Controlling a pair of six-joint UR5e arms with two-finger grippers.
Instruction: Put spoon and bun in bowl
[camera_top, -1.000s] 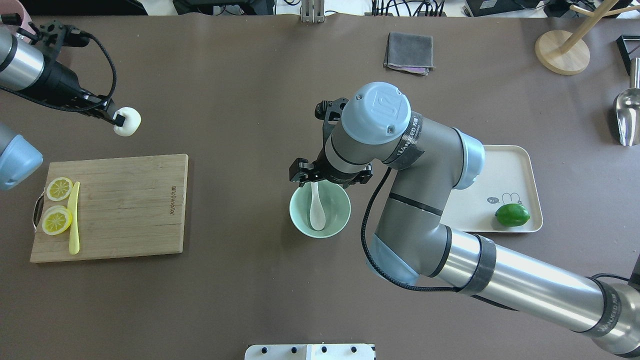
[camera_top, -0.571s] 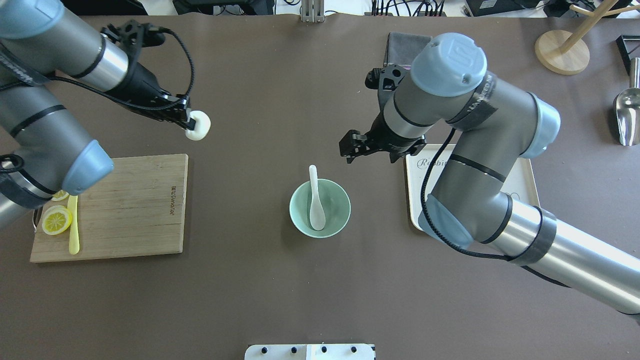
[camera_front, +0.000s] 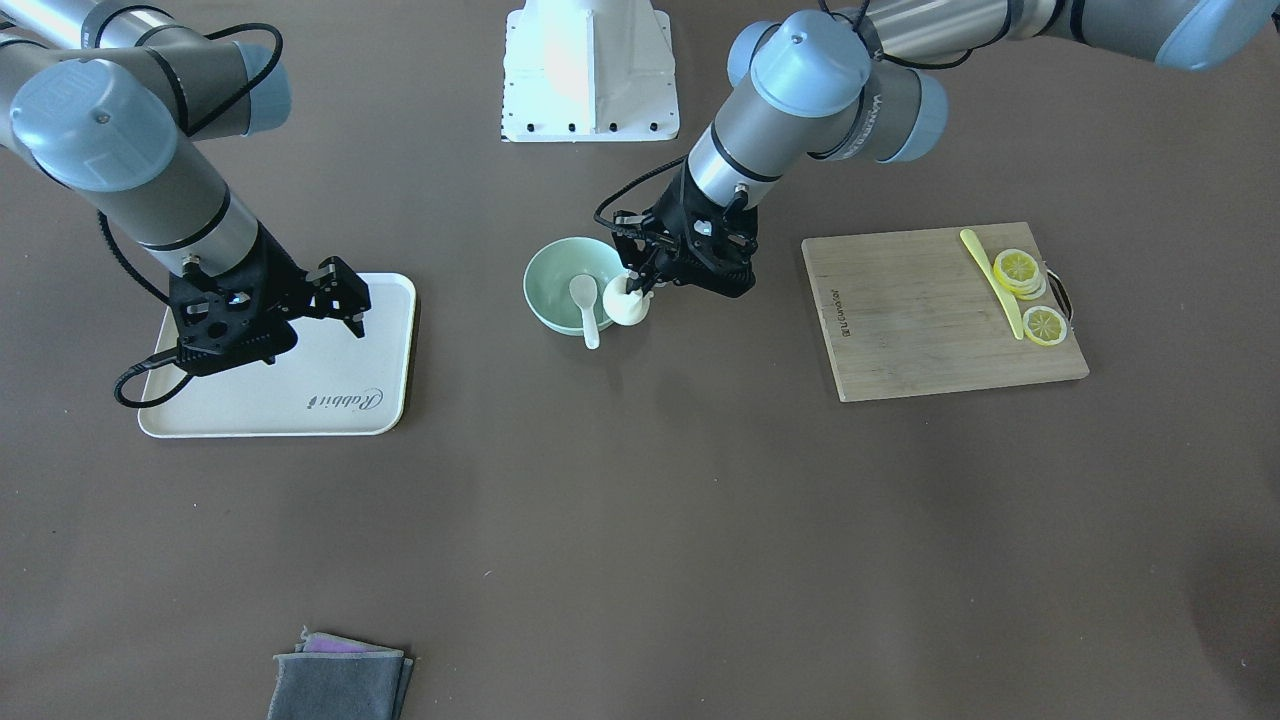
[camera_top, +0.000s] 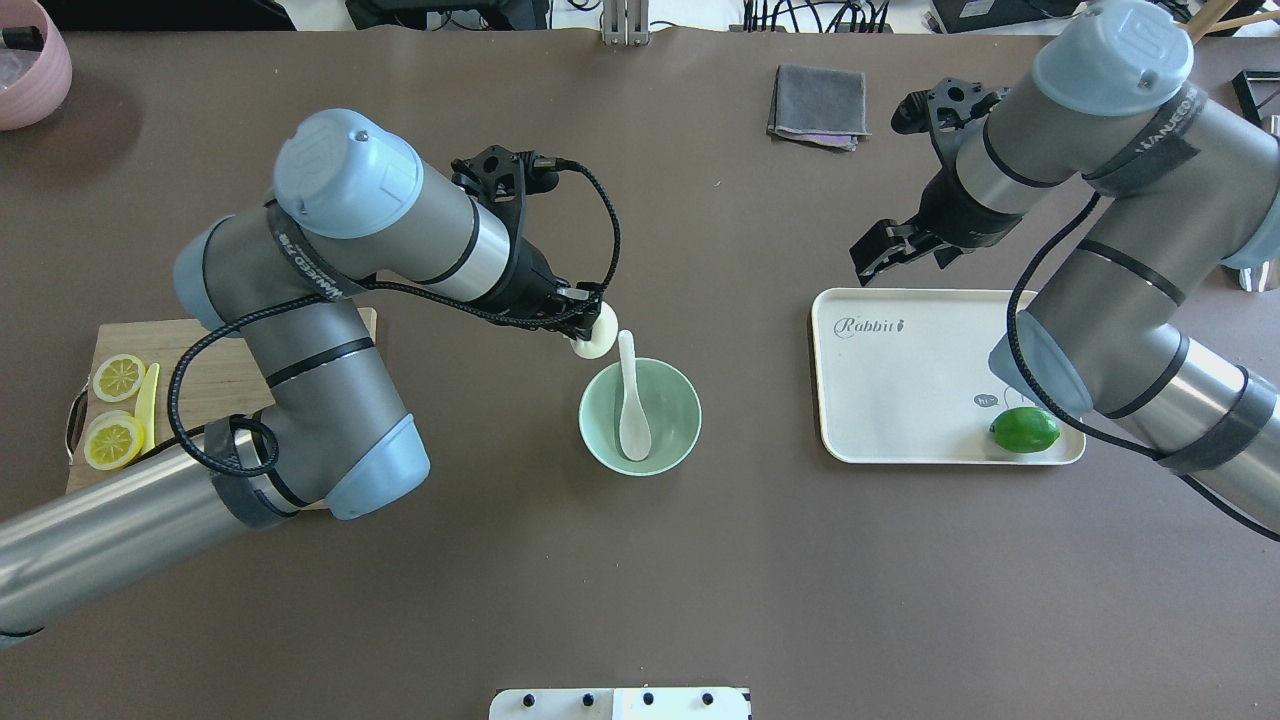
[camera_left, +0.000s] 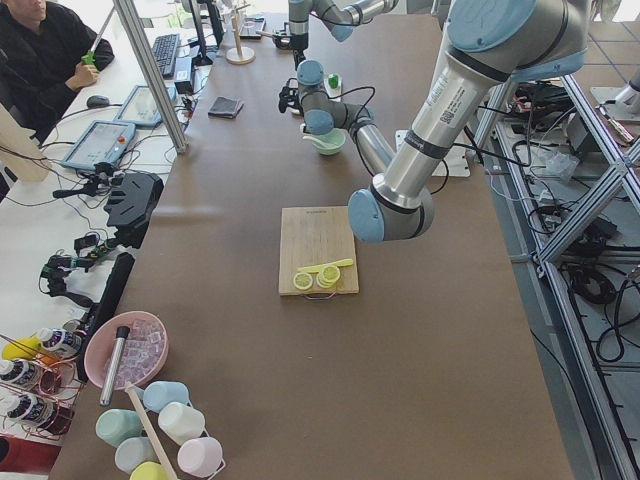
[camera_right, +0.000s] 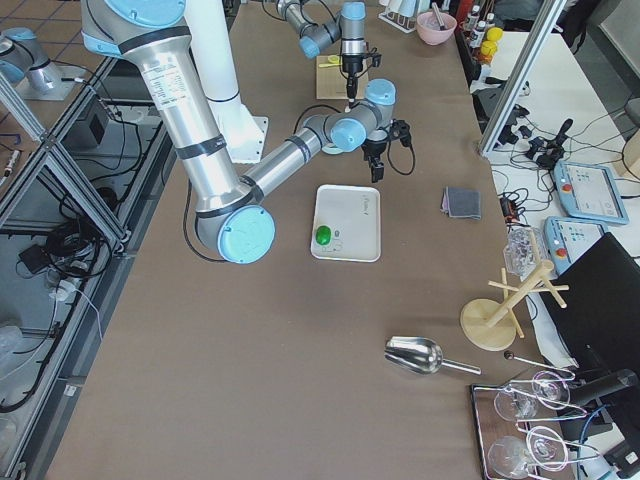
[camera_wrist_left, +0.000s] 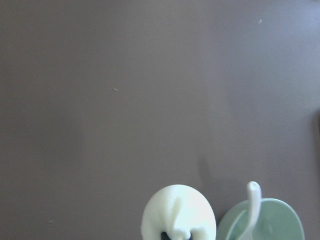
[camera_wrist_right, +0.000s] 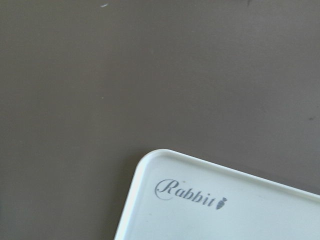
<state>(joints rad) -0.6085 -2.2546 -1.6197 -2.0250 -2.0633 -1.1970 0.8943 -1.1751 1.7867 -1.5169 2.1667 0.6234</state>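
The bun (camera_top: 594, 337) is small, round and white. It is pinched in the left gripper (camera_top: 586, 324), which is closed on its thin top. It hangs just beside the rim of the bowl (camera_top: 689, 425), on the side away from the robot, and close to the tip of the spoon's handle. It is not over the middle of the bowl yet.

The bun looks soft and light, like something that would squash if squeezed hard. A gentle hold on its thin top seems best, and that is how the gripper has it. The twisted top looks like a good place to grab.

The spoon (camera_top: 631, 415) already lies in the bowl, scoop down and handle poking out over the rim. It looks hard, shiny and slippery, and it could chip if bumped. So the bun likely needs to go in beside the handle, not on it.

The right gripper (camera_top: 893, 250) is spread wide and holds nothing. It hovers by the far corner of the tray (camera_top: 900, 390), well away from the bowl.
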